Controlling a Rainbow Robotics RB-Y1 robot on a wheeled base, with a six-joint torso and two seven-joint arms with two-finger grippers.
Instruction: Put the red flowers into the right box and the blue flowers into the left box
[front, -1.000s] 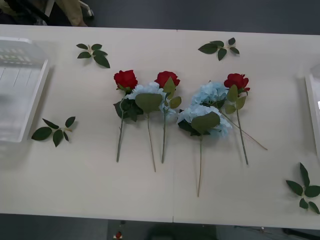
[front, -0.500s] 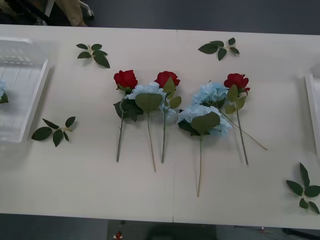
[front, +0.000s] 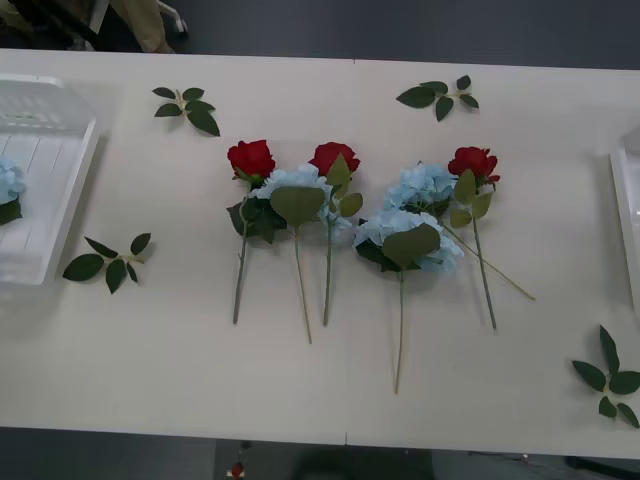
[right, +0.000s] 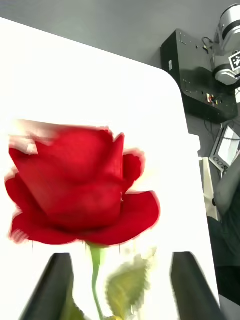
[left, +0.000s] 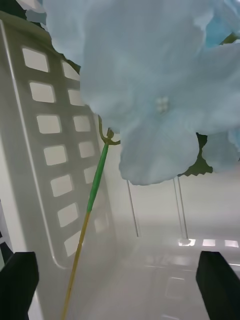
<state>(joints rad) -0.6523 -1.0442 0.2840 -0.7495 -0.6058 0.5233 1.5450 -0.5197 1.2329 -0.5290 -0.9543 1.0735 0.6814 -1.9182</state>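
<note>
Jaws: on both wrists the two black fingers stand apart at the frame corners, and nothing is seen pinched between them. Right gripper: a red rose hangs close before the camera, blurred, its stem running between the fingers; whether the pads touch the stem I cannot tell. Left gripper: a blue flower sits inside the left box, against its slotted wall, with the stem slanting across. Front view, largest first: the white table spans the frame; the left box lies at its left edge with a blue flower head inside it at the picture's edge; the right box shows as an edge at the far right. In the table's centre lie three blue flowers and three red flowers, heads away from the robot, stems toward it, side by side and partly overlapping. Four loose leaf sprigs lie well apart near the table's corners. Writing: none readable; a square marker tag sits on equipment behind the table in the right wrist view.
</note>
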